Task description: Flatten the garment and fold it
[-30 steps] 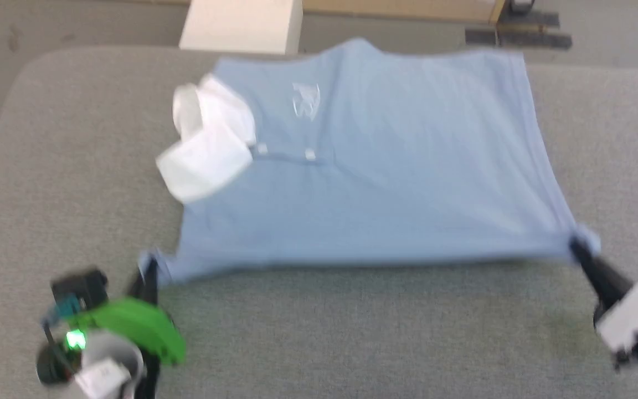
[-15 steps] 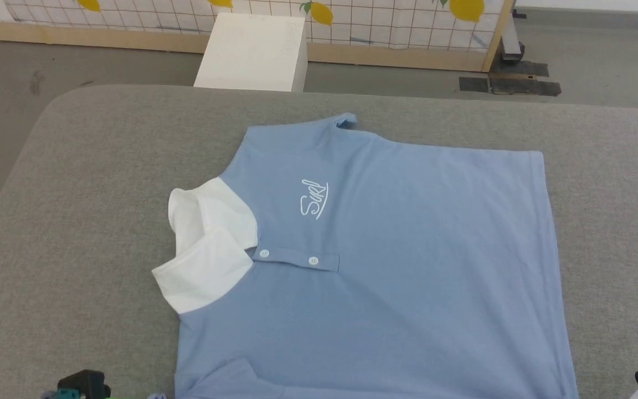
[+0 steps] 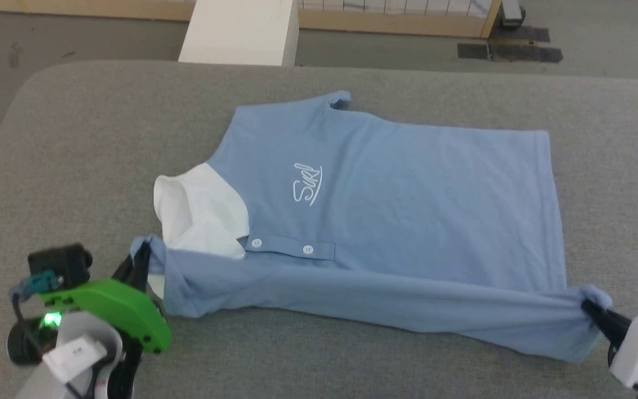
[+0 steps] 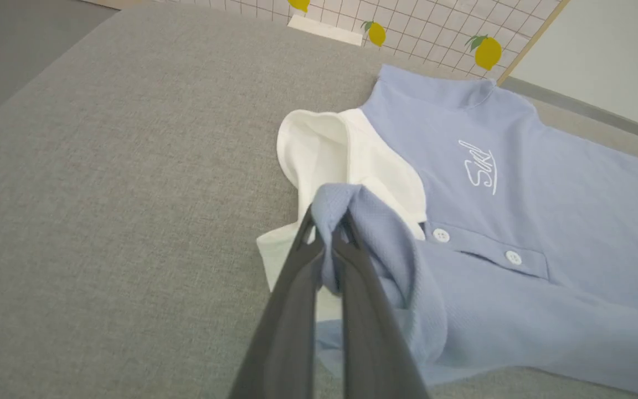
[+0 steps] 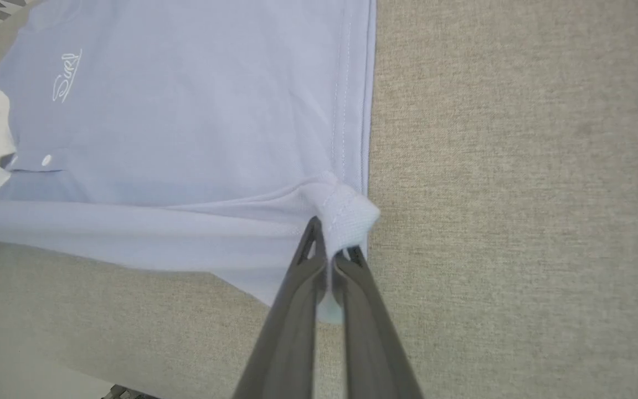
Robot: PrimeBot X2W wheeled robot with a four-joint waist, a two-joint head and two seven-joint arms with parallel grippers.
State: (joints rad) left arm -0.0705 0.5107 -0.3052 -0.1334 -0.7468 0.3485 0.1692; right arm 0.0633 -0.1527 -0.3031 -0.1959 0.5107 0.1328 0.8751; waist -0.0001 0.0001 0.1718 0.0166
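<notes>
Left gripper (image 4: 327, 235), lower left in the head view: fingers pressed together on the near shoulder corner of the light blue polo shirt (image 3: 407, 194). The cloth is bunched between the tips and lifted off the grey padded table (image 3: 75, 138). The lifted corner hangs over part of the white collar (image 3: 186, 199), which points left. Right of the collar are the cursive chest logo (image 3: 308, 184), face up, and the button placket (image 3: 291, 249) with two white buttons.

The shirt lies sideways across the middle of the table, collar left, hem right, far half flat. Its near edge is raised as a taut band between the two grips and reaches up to the placket. Judged: a lengthwise fold in progress, with both near corners held at once so the edge runs straight and lands even on the far half. Sagging or a skewed drop is the risk.

Right gripper (image 5: 330, 238), lower right: fingers clamped on the near hem corner, a small wad of cloth poking past the tips.
</notes>
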